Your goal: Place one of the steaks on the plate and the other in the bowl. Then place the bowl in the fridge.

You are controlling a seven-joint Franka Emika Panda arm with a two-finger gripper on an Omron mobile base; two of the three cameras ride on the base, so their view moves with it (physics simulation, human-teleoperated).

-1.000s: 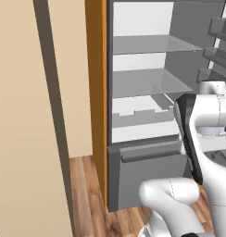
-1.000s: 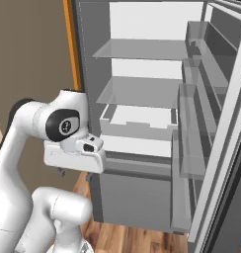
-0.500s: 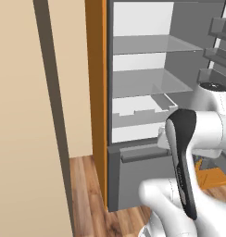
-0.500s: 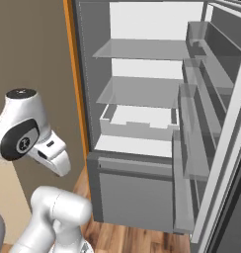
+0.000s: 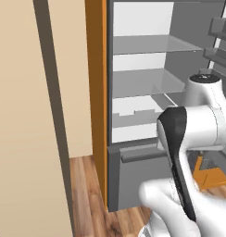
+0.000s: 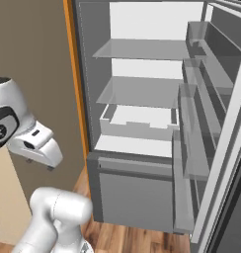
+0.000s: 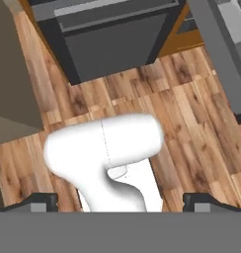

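Note:
The fridge [image 5: 142, 83] stands open in front of me, showing pale grey shelves [image 6: 142, 49] and a white drawer [image 6: 137, 121]. Its dark lower drawer front [image 7: 107, 34] lies at the top of the hand view. My gripper [image 7: 123, 201] points down at the wood floor and is open, its fingertips [image 7: 41, 200] far apart with nothing between them. The hand [image 6: 36, 146] hangs low to the left of the fridge. The steaks, the plate and the bowl are out of view.
The fridge door [image 6: 204, 113] with its clear bins swings out on the right. An orange cabinet side [image 5: 96, 92] borders the fridge on the left, with a beige wall [image 5: 22, 115] beyond. Wood floor [image 7: 191, 108] lies below.
My arm has folded back from the fridge. The hand swung left in the right base view, and a dark-striped arm link now crosses the left base view. The fridge is unchanged.

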